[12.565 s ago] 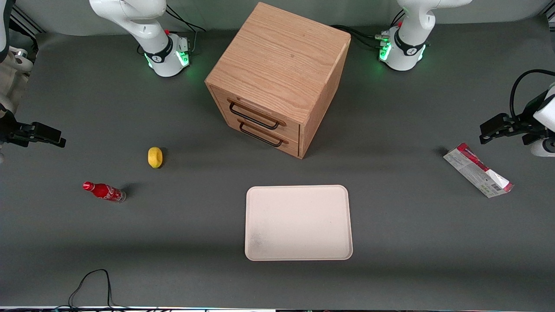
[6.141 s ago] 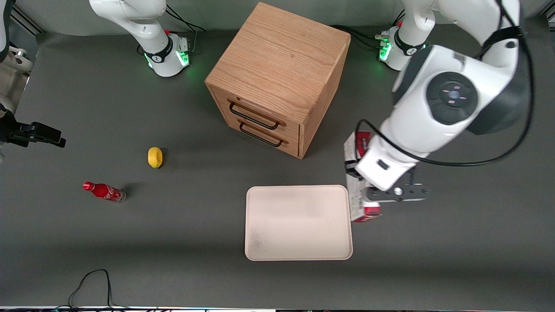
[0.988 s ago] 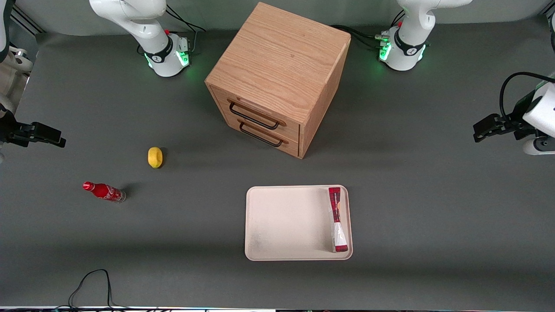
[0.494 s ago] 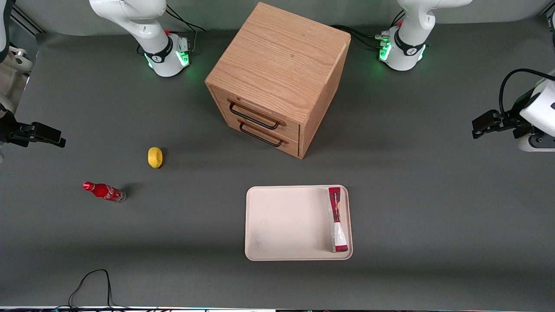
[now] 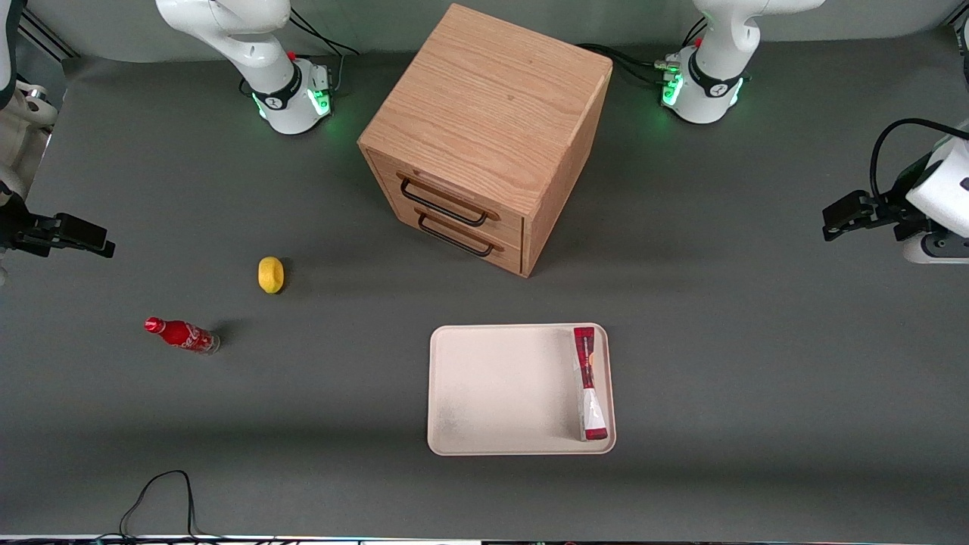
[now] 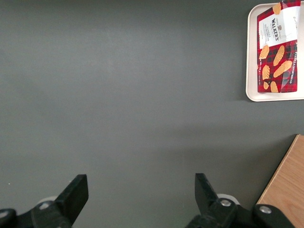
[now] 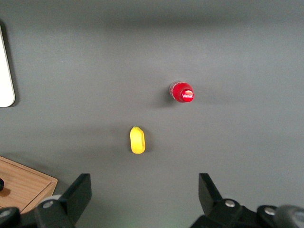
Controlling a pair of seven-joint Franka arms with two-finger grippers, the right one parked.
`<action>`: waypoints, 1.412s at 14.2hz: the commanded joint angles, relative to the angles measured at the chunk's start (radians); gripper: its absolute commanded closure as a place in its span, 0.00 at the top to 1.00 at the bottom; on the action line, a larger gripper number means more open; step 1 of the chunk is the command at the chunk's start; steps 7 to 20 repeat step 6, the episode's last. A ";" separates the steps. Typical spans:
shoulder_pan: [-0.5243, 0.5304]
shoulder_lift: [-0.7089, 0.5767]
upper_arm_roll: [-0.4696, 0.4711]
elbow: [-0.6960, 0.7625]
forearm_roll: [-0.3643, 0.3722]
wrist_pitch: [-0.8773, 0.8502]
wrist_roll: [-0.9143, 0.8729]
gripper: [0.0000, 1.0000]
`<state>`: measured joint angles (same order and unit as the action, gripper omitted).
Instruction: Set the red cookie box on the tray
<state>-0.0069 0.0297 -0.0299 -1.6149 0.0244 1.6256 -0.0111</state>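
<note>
The red cookie box (image 5: 587, 383) is shown standing on one long narrow edge on the tray (image 5: 500, 393), along the tray's short rim nearest the working arm's end of the worktop (image 5: 757, 393), with one end at the tray corner farthest from the front camera and the other end near the corner closest to it. In the left wrist view the box (image 6: 278, 47) is seen by its broad red tartan face, printed with biscuits, resting within the rim of the tray (image 6: 250, 71). The end effector (image 5: 833, 219) is held above bare worktop at the working arm's end, well apart from tray and box and farther from the front camera than both. Its two dark fingers (image 6: 73, 192) are seen spread wide, with nothing but grey worktop between them. The arm's white wrist link (image 5: 942, 204) is seen at the edge of the front view, with a black cable looped over it, and the end effector is directed almost straight down at the worktop. The wooden drawer cabinet (image 5: 484, 136) stands at the middle, farther from the front camera than the tray, with both drawers closed. A yellow lemon (image 5: 270, 274) and a small red soda bottle (image 5: 182, 334) lie toward the parked arm's end
</note>
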 commanded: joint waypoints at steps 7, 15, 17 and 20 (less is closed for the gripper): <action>-0.005 -0.021 0.002 -0.010 -0.040 -0.026 0.017 1.00; -0.005 -0.021 0.002 -0.010 -0.040 -0.026 0.017 1.00; -0.005 -0.021 0.002 -0.010 -0.040 -0.026 0.017 1.00; -0.005 -0.021 0.002 -0.010 -0.040 -0.026 0.017 1.00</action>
